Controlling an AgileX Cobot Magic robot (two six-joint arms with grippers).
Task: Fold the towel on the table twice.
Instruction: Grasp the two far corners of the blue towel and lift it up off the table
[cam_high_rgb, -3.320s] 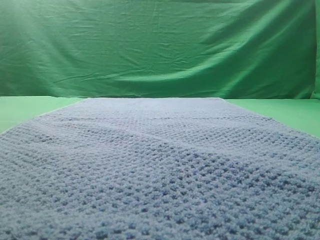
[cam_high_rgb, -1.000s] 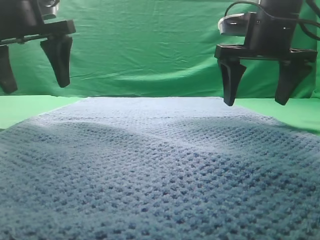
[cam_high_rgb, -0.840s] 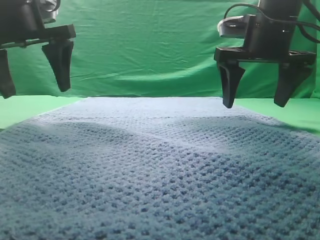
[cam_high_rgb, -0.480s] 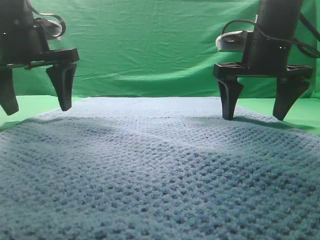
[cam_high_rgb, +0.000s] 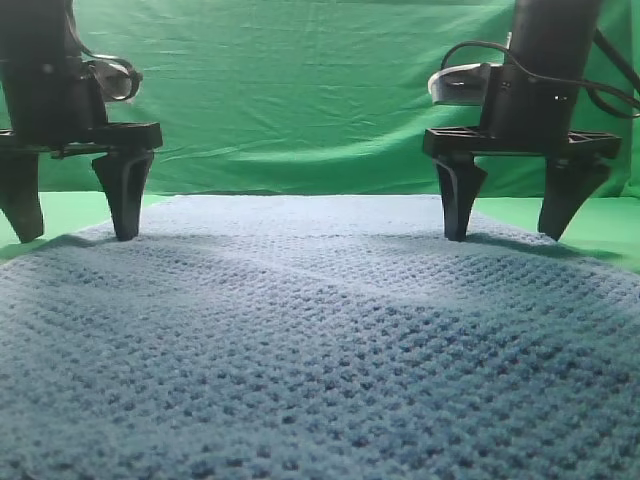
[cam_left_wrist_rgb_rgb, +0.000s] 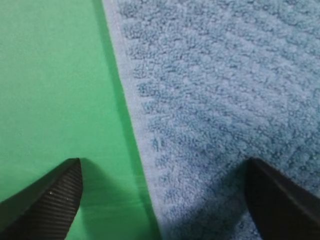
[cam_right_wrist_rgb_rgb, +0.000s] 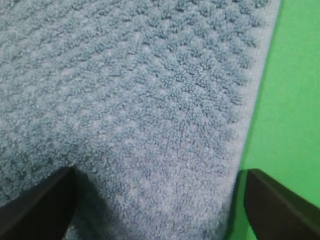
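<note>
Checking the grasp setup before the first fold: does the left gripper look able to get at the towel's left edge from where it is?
Probably yes. The left gripper is open and straddles the towel hem, one finger over the table, nothing between.

Towel (cam_high_rgb: 320, 340): blue-grey, waffle-knit, spread flat and unfolded on the green table (cam_high_rgb: 40, 215); it fills most of the exterior view. Far edge runs straight near the table's back. Flat hemmed borders show along both side edges; bare green table lies beyond each.

Bumpy waffle-knit towel (cam_high_rgb: 320, 340), smooth table (cam_left_wrist_rgb_rgb: 55, 90)
</note>
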